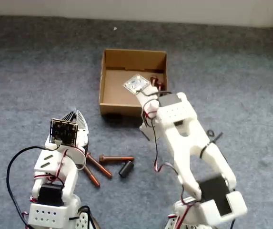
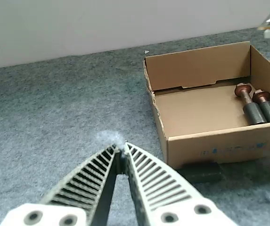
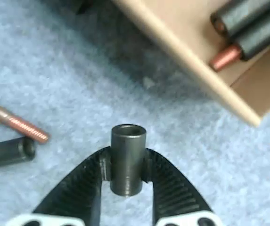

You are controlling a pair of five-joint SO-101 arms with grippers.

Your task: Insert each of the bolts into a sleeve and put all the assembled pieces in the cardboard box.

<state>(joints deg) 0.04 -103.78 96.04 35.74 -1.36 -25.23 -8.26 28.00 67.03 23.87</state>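
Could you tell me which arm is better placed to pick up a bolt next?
Likely left: the left gripper sits empty near the loose bolts, while the right gripper holds a sleeve.

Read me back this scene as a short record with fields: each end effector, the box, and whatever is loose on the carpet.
left end effector: shut, empty, above the carpet
right end effector: shut on a dark sleeve, outside the cardboard box
in box: two assembled pieces, side by side
loose on carpet: three bolts, two spare sleeves
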